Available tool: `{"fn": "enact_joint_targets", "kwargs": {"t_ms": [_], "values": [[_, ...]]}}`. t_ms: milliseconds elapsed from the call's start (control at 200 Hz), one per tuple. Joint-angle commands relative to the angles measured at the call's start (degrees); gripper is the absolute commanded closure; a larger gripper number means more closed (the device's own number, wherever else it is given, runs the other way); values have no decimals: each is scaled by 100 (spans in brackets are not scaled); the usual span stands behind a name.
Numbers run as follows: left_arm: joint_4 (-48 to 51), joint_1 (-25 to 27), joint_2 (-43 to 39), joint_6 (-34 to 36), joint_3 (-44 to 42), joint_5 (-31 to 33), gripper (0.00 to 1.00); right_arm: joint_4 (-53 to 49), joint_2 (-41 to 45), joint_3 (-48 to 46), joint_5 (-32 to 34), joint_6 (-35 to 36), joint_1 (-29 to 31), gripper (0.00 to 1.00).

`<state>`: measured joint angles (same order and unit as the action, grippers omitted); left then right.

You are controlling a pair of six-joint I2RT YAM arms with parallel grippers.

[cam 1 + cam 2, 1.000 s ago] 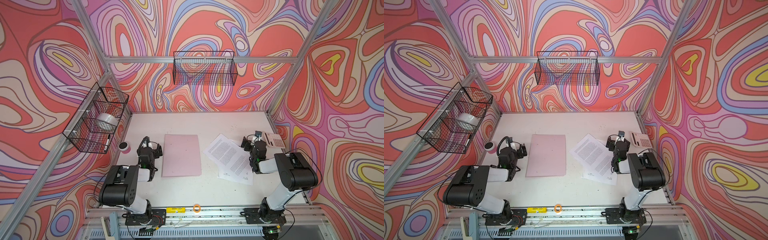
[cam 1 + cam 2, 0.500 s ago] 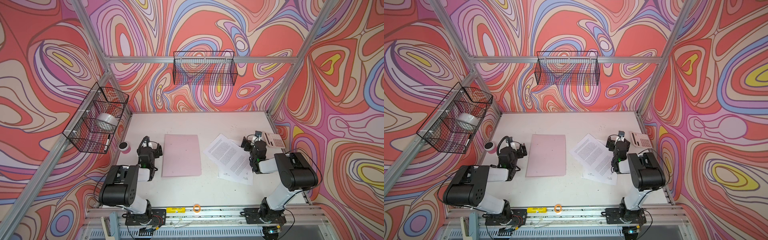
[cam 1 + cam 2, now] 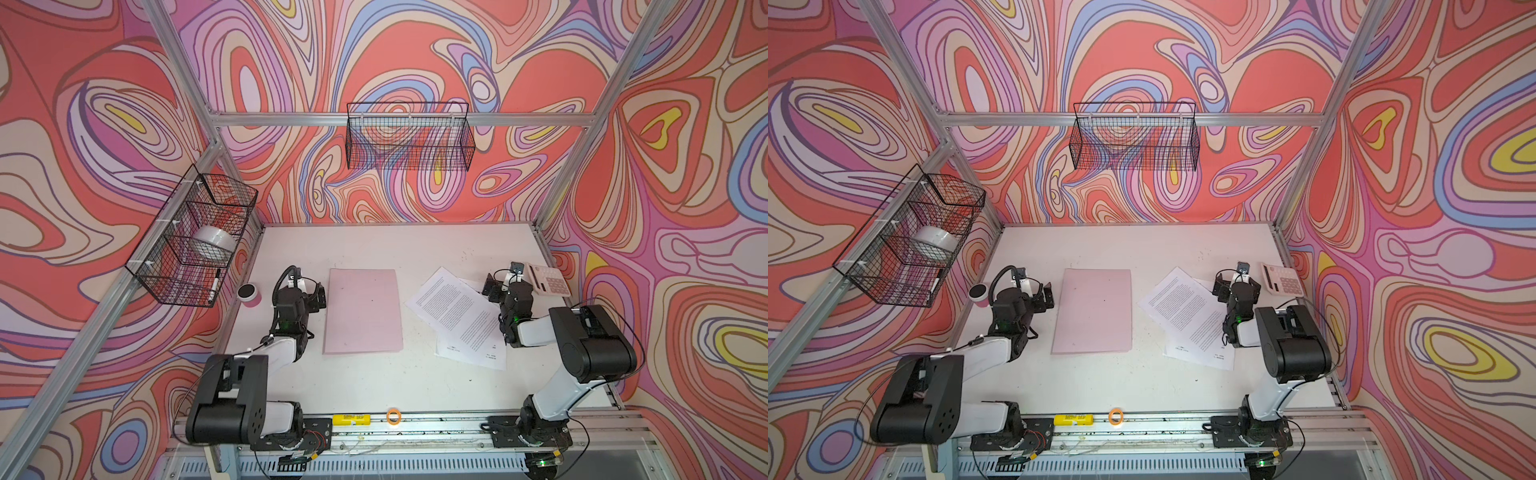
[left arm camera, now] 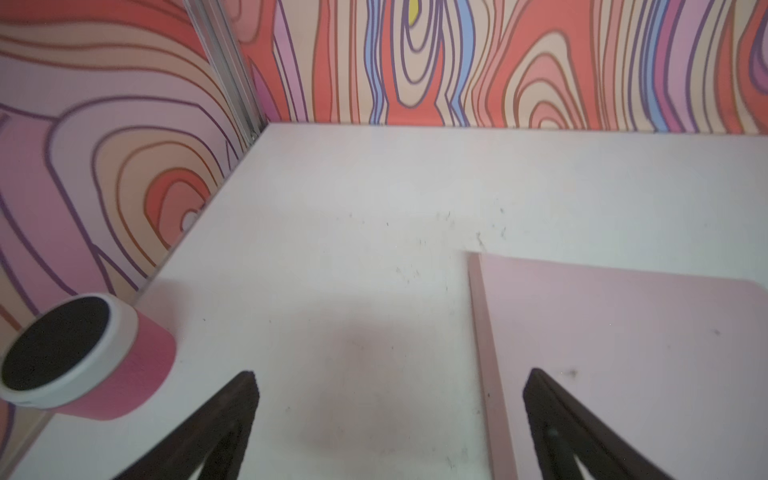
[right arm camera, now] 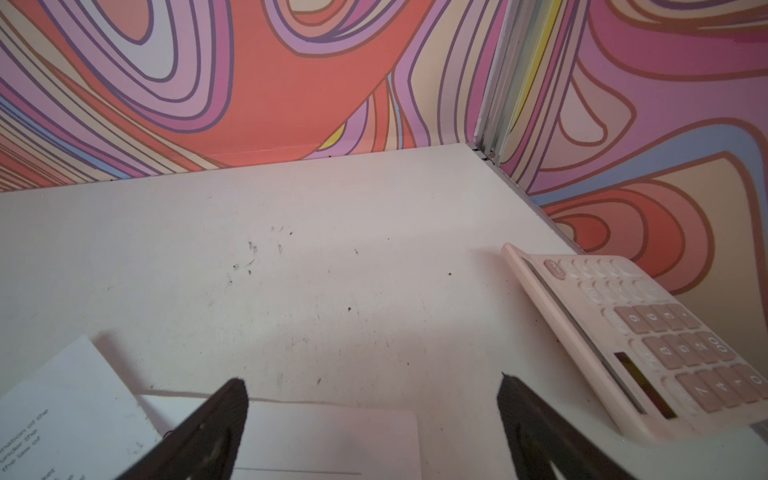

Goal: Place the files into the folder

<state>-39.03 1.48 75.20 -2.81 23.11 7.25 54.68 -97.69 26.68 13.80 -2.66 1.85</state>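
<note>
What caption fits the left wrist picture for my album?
Open left gripper poised over the edge of the closed pink folder, a black-topped pink cylinder nearby.

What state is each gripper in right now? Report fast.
Left gripper: open, holding nothing.
Right gripper: open, holding nothing.

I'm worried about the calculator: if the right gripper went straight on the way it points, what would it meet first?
Probably bare table, then the back wall. The right gripper is open, and the calculator lies off to one side. Tilt is hard to judge.
</note>
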Motion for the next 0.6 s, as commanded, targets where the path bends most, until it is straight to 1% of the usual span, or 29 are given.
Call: {"fn": "enact_joint_targets", "kwargs": {"t_ms": [0, 40, 80, 145, 160, 200, 225, 250, 281, 326, 381, 406, 431, 456, 471, 491, 536, 596], "values": [[324, 14, -724, -404, -11, 266, 0, -232, 158, 65, 177, -49, 17, 1], [363, 12, -913, -704, -14, 438, 0, -130, 129, 45, 190, -19, 22, 1], [720, 11, -1082, -1114, 102, 620, 0, -119, 135, 43, 221, -4, 41, 1], [1934, 11, -1258, -1854, 570, 751, 0, -116, 116, 48, 233, -4, 44, 2], [2257, 11, -1258, -2067, 838, 755, 0, -96, 123, 53, 236, -4, 50, 2], [3048, 11, -1226, -2448, 1240, 498, 0, -148, 143, 48, 228, -2, 53, 1], [3419, 30, -1167, -2561, 1440, 215, 0, -125, 130, 48, 240, 13, 60, 1], [3617, 112, -1105, -2658, 1567, 90, 0, -156, 107, 75, 232, 7, 61, 2], [3781, 257, -1057, -2689, 1675, 40, 0, -285, 116, 125, 190, -27, 56, 2], [3896, 486, -1032, -2690, 1761, 20, 0, -145, 147, 69, 250, 24, 72, 2], [4070, 696, -1066, -2737, 1846, 7, 0, -237, 146, 106, 230, 21, 78, 1], [4152, 761, -1089, -2758, 1862, 1, 0, -402, 172, 181, 239, 26, 79, 1], [4179, 816, -1123, -2783, 1859, -55, 0, -574, 264, 289, 465, 59, 133, 1], [4191, 863, -1151, -2789, 1855, -144, 0, -1319, 518, 535, 616, 46, 170, 2], [4202, 896, -1164, -2799, 1852, -178, 0, -1523, 610, 616, 611, 41, 170, 2], [4217, 939, -1186, -2831, 1846, -221, 0, -1963, 800, 790, 535, -8, 174, 1], [4221, 1030, -1209, -2863, 1844, -394, 0, -2412, 1042, 1044, 481, -69, 156, 1], [4489, 1113, -1190, -2988, 1971, -519, 1, -3663, 1272, 1730, -12, -203, 158, 1]]}}
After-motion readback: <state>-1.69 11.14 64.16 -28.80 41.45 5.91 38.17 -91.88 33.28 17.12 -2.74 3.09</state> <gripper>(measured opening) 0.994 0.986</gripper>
